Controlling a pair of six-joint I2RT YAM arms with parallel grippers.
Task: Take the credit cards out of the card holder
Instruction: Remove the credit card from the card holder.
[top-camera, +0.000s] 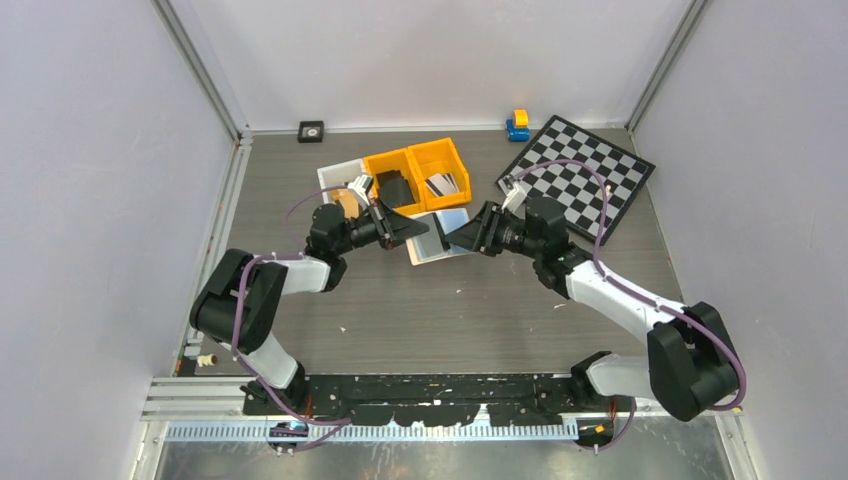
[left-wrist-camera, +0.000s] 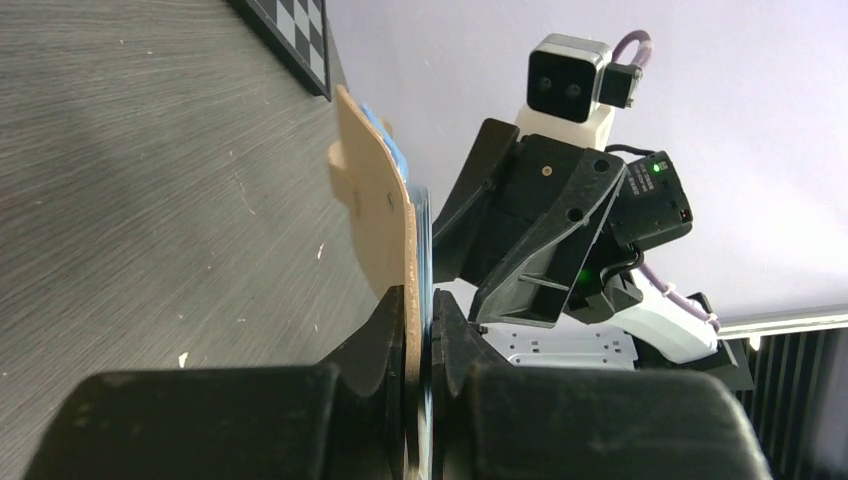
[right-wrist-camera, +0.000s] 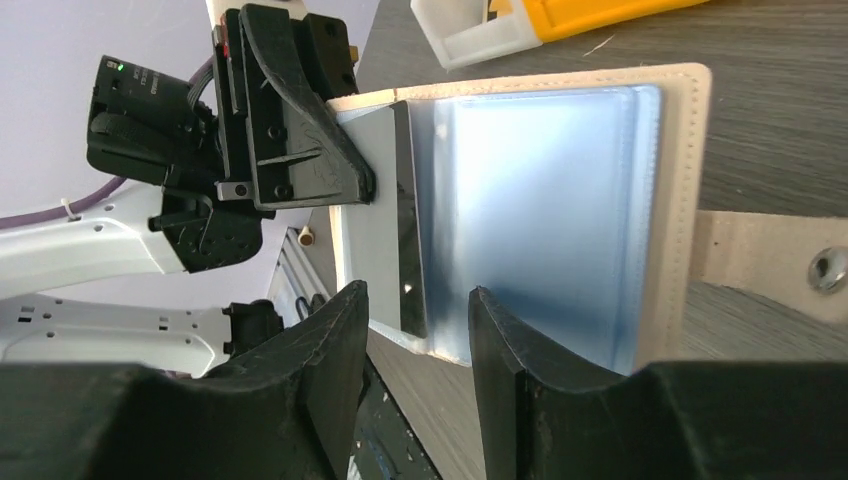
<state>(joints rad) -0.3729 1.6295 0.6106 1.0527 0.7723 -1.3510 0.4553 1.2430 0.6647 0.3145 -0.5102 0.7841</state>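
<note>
**A:** Where is the card holder (right-wrist-camera: 560, 200)?

**B:** Lifted off the table (top-camera: 450, 310), just on the near side of the orange bins (top-camera: 385, 158), spread open. The right wrist view faces its glossy see-through pocket. A beige stitched rim runs round the pocket, and a snap strap (right-wrist-camera: 790, 255) pokes out at one side.

**A:** Any cards in it?

**B:** One light grey card (right-wrist-camera: 372, 240) with a dark edge shows on the other half, next to the fold. How far it sits inside a pocket I cannot tell, nor whether more lie behind the plastic (the glare washes it out).

**A:** And the pincers?

**B:** The left pincer (left-wrist-camera: 418, 320) is clamped tight on the holder's edge. Its own camera sees the holder only edge-on, as a thin tan flap, so the inside is hidden there. The right pincer (right-wrist-camera: 415, 295) has its jaws parted, one finger on either side of the card's dark edge, and has not closed on it.

**A:** What about from above?

**B:** Hard to read. The two pincers meet nose to nose in front of the bins and cover only the sides of the holder, leaving the card's dark edge and the bluish pocket in view between them. Something silvery lies in one bin, too small to name. The chessboard (top-camera: 580, 175) lies beside the bins, on the right arm's side.
</note>
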